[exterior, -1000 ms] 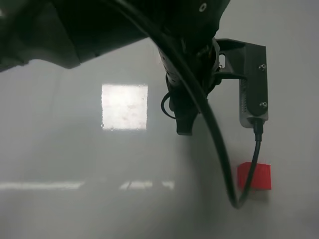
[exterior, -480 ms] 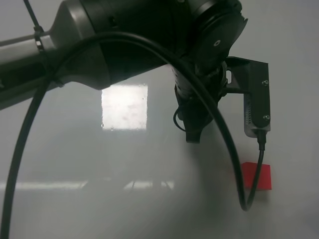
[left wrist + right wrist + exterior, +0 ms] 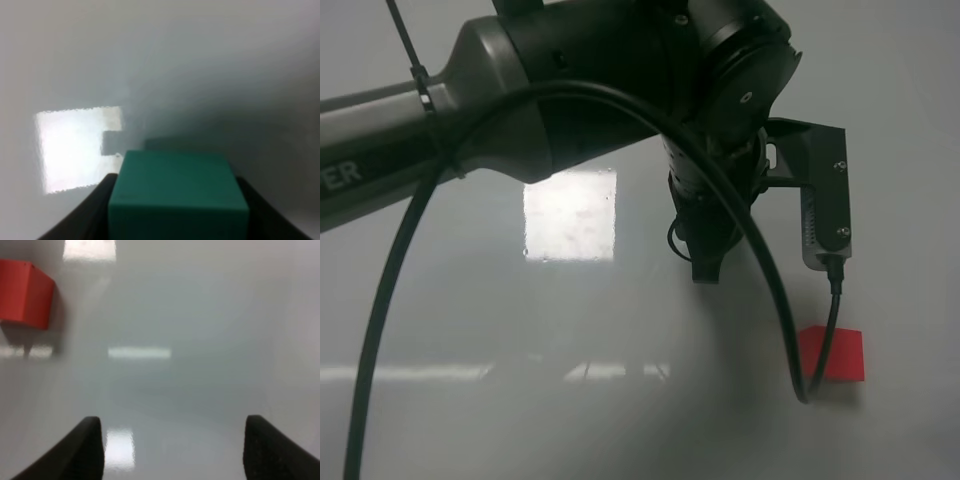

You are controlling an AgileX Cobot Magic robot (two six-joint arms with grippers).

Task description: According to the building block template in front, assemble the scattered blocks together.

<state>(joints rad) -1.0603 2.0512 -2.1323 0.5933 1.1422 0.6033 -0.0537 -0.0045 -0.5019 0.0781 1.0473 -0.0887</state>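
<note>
Fingers of the left gripper (image 3: 176, 202) pinch the teal-green cube (image 3: 177, 182) over the white table (image 3: 200, 315), while the right gripper (image 3: 172, 442) keeps its fingers spread, the red cube (image 3: 25, 292) lying well aside.

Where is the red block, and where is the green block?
red block (image 3: 847, 358): high camera view, on the middle of its red face, beside the black cable.
green block (image 3: 175, 177): left wrist view, on its broad, lighter face.

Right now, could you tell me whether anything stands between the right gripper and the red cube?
Nothing visible does: only table lies between the right gripper and the red cube.
</note>
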